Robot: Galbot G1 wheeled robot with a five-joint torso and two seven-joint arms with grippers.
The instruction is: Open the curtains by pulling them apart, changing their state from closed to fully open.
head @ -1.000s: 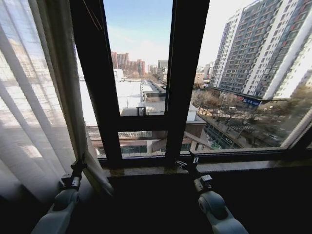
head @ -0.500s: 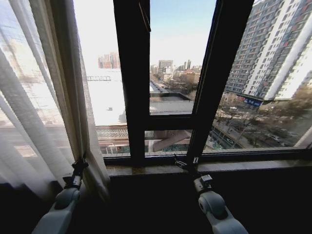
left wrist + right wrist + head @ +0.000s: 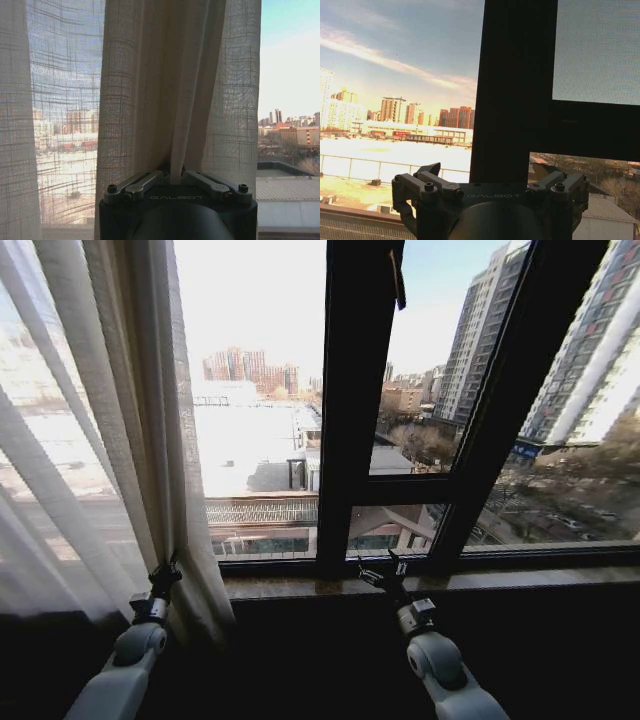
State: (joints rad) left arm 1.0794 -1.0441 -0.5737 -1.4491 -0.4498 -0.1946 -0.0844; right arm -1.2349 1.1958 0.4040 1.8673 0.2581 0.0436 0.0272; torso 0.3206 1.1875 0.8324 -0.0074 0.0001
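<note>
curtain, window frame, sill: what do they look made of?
Curtain: sheer off-white woven fabric, linen-like; open grid weave shows, and buildings show through it. The left gripper is shut on a fold.

Window frame: dark, smooth, matte bars, probably painted metal; can't confirm.

Sill: brownish, slightly glossy slab, possibly stone.

The right gripper sits open near the sill.

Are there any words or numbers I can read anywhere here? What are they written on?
"GALBOT" on the black body of the left gripper, in the left wrist view.
"GALBOT" on the black body of the right gripper, in the right wrist view.
A blue sign on a far building is too small to read.
</note>
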